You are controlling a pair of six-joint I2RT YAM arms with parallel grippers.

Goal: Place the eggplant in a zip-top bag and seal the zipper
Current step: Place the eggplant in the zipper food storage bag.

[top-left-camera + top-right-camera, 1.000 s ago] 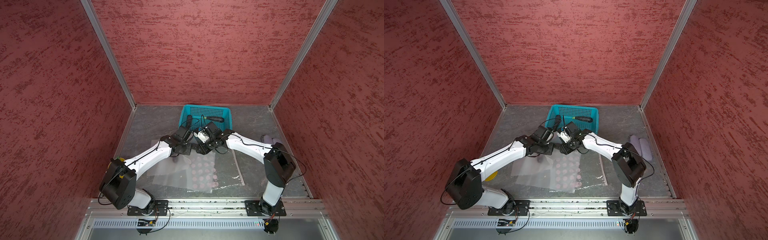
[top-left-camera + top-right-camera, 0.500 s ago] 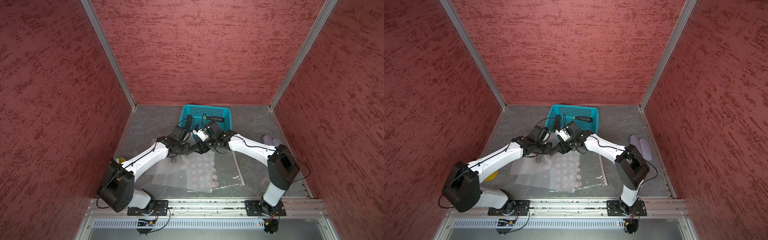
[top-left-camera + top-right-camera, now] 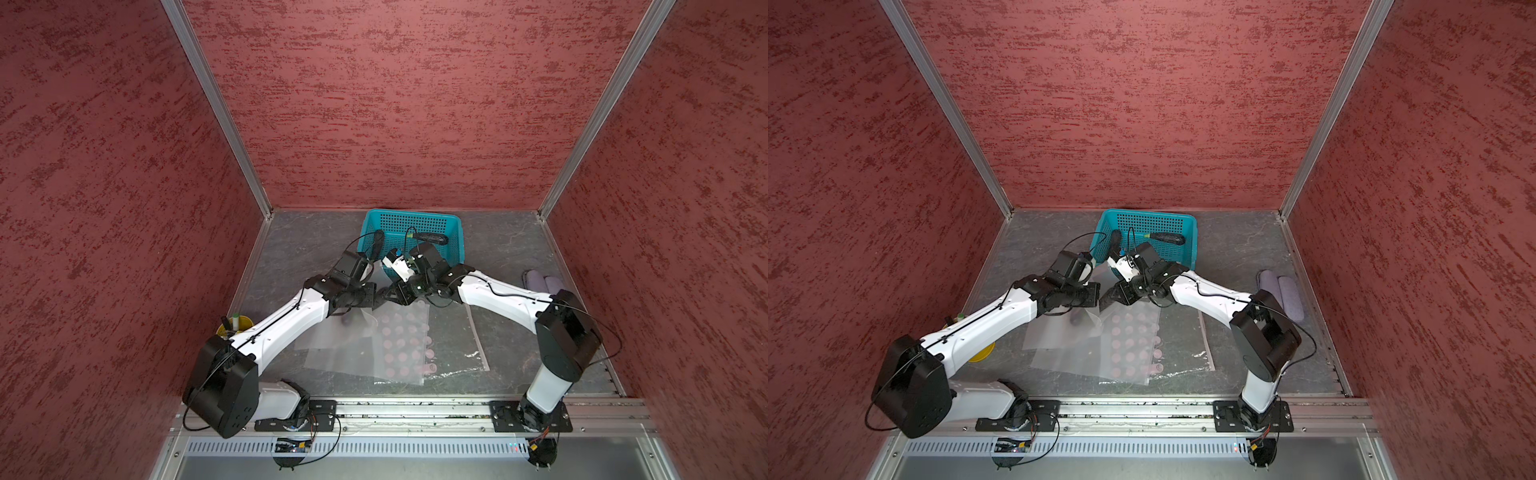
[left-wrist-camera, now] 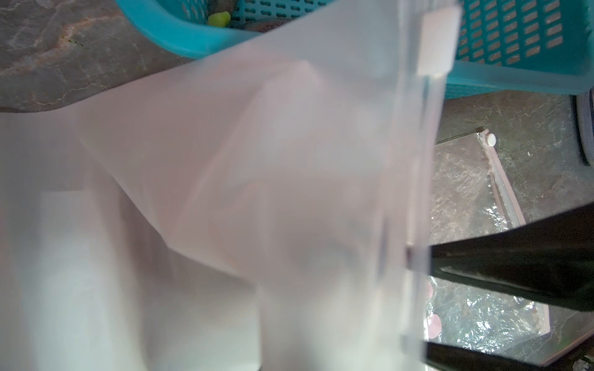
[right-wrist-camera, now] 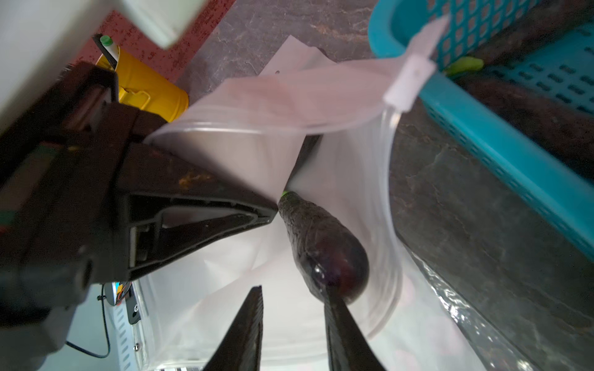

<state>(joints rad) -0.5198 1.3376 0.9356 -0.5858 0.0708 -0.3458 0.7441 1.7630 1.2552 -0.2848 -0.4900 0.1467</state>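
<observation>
A dark purple eggplant [image 5: 324, 247] lies in the open mouth of a frosted zip-top bag [image 5: 289, 102], green stem inward. My right gripper [image 5: 291, 289] is open just behind it, one fingertip [image 5: 331, 298] touching its rounded end. My left gripper [image 5: 273, 208] is shut on the bag's rim and holds the mouth up. The white zipper slider [image 5: 414, 74] sits at the far end of the track. In both top views the two grippers meet at the bag's [image 3: 353, 345] upper edge, left gripper [image 3: 376, 297] beside right gripper [image 3: 392, 294]. In the left wrist view the bag [image 4: 225, 192] hides my own jaws.
A teal basket [image 3: 415, 218] right behind the grippers holds other eggplants [image 3: 432, 237]. A clear bag with pink dots [image 3: 409, 345] and another clear bag [image 3: 473, 345] lie flat. A yellow container [image 3: 232, 328] stands at the left, purple rolls [image 3: 544, 284] at the right.
Both arms have shifted slightly while the grippers stay together at the bag's mouth. The left gripper still holds the bag's rim.
</observation>
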